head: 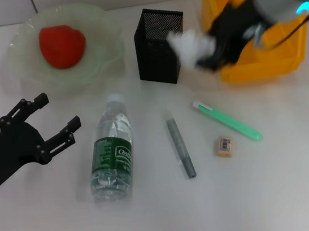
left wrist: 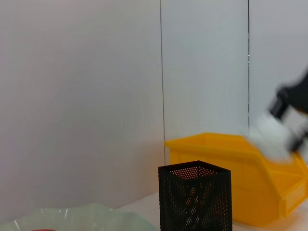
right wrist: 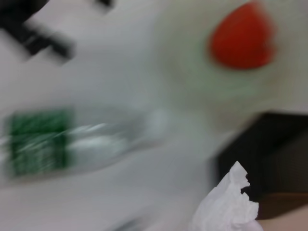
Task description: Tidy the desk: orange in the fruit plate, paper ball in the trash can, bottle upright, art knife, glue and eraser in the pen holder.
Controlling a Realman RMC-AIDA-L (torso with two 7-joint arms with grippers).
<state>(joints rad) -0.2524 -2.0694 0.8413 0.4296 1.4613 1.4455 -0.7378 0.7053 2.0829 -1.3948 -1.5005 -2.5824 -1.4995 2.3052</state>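
Observation:
The orange lies in the pale-green fruit plate at the back left. My right gripper is shut on the white paper ball, held in the air between the black mesh pen holder and the yellow trash can. The bottle lies on its side, cap toward the plate. To its right lie the grey glue, the slim green art knife and the eraser. My left gripper stands open to the left of the bottle, holding nothing.
The left wrist view shows the pen holder in front of the trash can, with the paper ball above the can's front. A pale wall stands behind the desk.

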